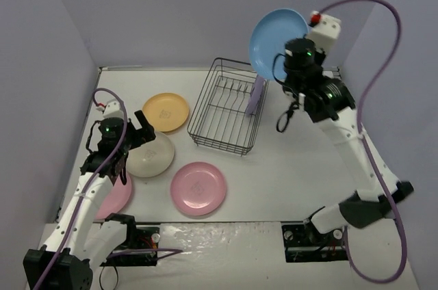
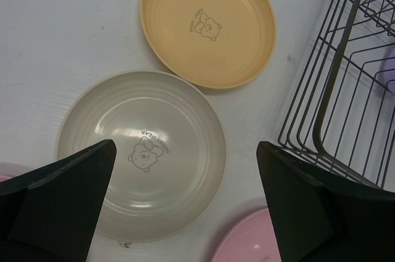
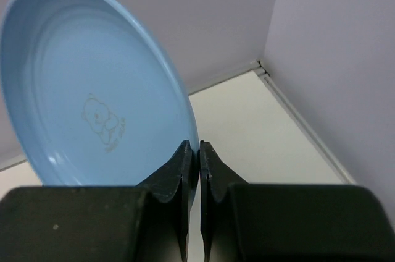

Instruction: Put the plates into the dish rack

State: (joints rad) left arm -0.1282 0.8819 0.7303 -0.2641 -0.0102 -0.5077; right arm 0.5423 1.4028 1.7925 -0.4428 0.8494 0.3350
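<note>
Overhead, left-wrist and right-wrist views of the white bench (image 1: 294, 167). We see the right tool (image 3: 199, 151) with its two black fingers pressed nearly together, clamped on the rim of the round shallow blue plastic plate (image 3: 92, 89). The plate is held on edge in the air, above and behind the far right corner of the black wire rectangular dish rack (image 1: 226, 105). Its hollow face, with a small bear print, is turned toward the wrist camera. The pinched part of the rim is hidden behind the fingers.

Inside the rack, at its right end, a lavender plate (image 1: 256, 98) stands on edge. We see it almost edge-on and cannot tell which tines hold it.

The left tool (image 2: 185, 146) hangs with its jaws wide apart and nothing between them, above the cream plate (image 2: 142, 151), which lies flat on the bench. The yellow-orange plate (image 2: 207, 24) lies just beyond it, their rims very close in the wrist view. One pink plate (image 1: 198, 189) lies near the front of the bench. The second pink plate (image 1: 116, 198) is largely covered by the left arm. The left-wrist view cuts off the rack at its right edge and shows the pink plates only as slivers.
</note>
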